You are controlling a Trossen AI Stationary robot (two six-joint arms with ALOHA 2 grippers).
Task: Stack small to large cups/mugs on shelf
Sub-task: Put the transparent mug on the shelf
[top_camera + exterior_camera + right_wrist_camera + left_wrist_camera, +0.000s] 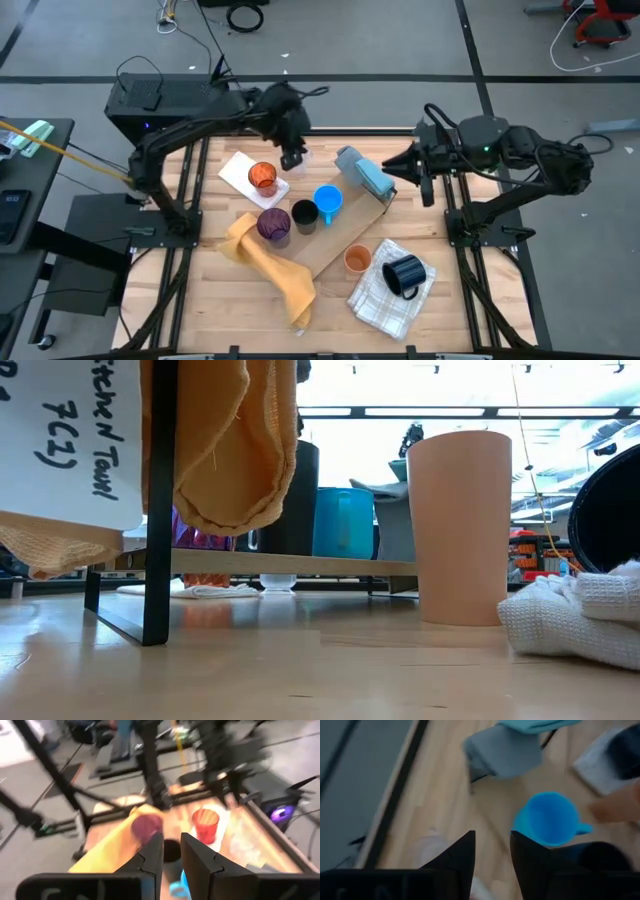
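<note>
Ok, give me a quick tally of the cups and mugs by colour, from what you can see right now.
Bright blue mug: 1
Dark navy mug: 1
Purple cup: 1
Black cup: 1
Orange cup: 1
Red-tinted cup: 1
Total: 6. A clear cup may sit under the left gripper; I can't confirm it.

A light wooden table [215, 300] carries a low wooden shelf [345, 240] running diagonally, a white cloth [240, 172] far left, a yellow towel [275, 275] near left, and a checked white towel [385, 295] near right
</note>
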